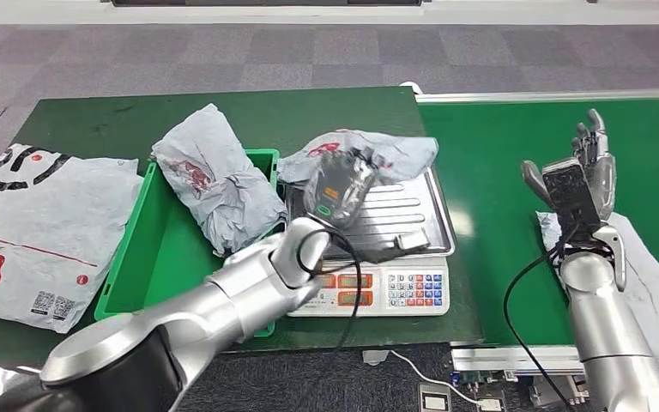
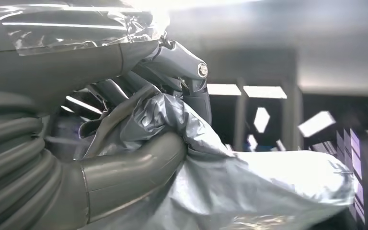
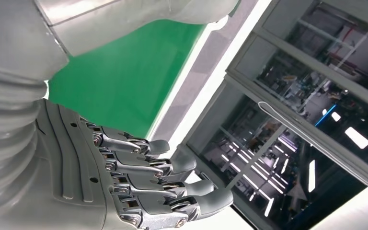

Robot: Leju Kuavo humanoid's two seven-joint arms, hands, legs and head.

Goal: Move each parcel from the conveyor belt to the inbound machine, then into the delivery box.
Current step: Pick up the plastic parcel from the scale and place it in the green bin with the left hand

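Far left of the scale (image 1: 386,287), a big flat grey poly mailer (image 1: 30,240) with black and red print lies slack on the dark green tabletop (image 1: 94,129). Nearer the scale, a bright green plastic crate (image 1: 150,257) with smooth walls; a crumpled grey parcel (image 1: 219,184) sits propped over the rim on its scale side. The left hand (image 1: 343,184) is over the scale's ribbed steel pan (image 1: 412,215), and the left wrist view shows its thumb and dark fingers (image 2: 182,62) clamped into wrinkled, glossy grey film: it grips the held parcel (image 1: 369,154), a soft bag sprawled over the far edge of the pan. Below the pan, the scale's white face carries red displays and coloured keys. Right of the scale runs the matte green conveyor belt (image 1: 498,163), and above it the right hand (image 1: 588,167) stands upright, fingers extended and apart, holding nothing. Beside its forearm another grey parcel (image 1: 652,275) lies flat on the belt.
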